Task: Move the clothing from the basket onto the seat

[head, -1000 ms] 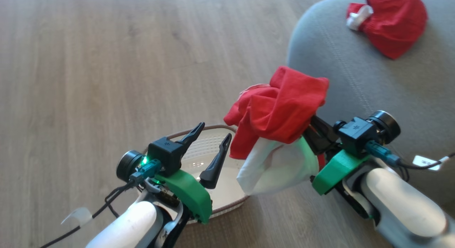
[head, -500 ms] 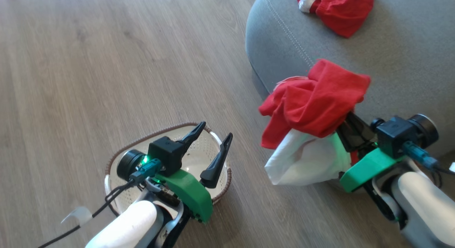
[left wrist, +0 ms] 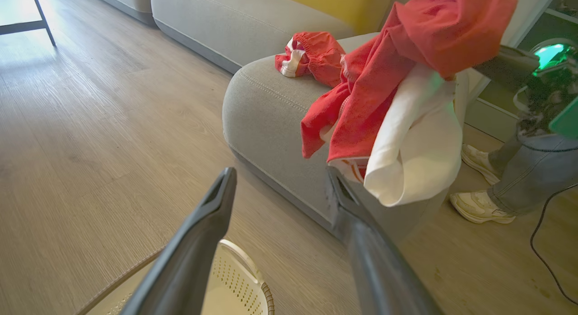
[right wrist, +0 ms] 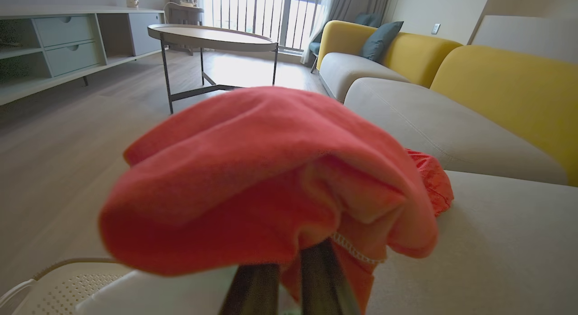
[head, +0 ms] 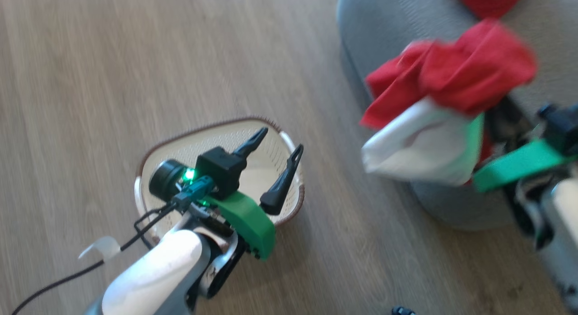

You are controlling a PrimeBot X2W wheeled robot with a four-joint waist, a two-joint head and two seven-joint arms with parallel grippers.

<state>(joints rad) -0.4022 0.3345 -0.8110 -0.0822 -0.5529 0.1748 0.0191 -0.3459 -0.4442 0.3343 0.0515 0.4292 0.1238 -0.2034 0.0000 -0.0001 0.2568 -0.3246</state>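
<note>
My right gripper (right wrist: pixel 289 272) is shut on a bundle of clothing, a big red garment (head: pixel 469 73) draped over a white one (head: pixel 422 148). The bundle hangs in the air at the rounded edge of the grey seat (head: pixel 384 21); the cloth covers the fingers in the head view. A second red garment with white trim (left wrist: pixel 311 57) lies on the seat. My left gripper (head: pixel 277 154) stands open and holds nothing, above the cream basket (head: pixel 180 145) on the floor. The basket floor that shows is bare.
A person's pale shoes (left wrist: pixel 481 206) and a jeans leg stand on the wood floor beside the seat, with a black cable (left wrist: pixel 546 260) nearby. Farther off are a round metal-legged table (right wrist: pixel 212 37), yellow sofa backs (right wrist: pixel 505 80) and a low cabinet (right wrist: pixel 67 48).
The head camera has shifted. Against the seat, my right gripper has carried the bundle sideways and slightly down at the cushion's edge. My left gripper stays open above the basket.
</note>
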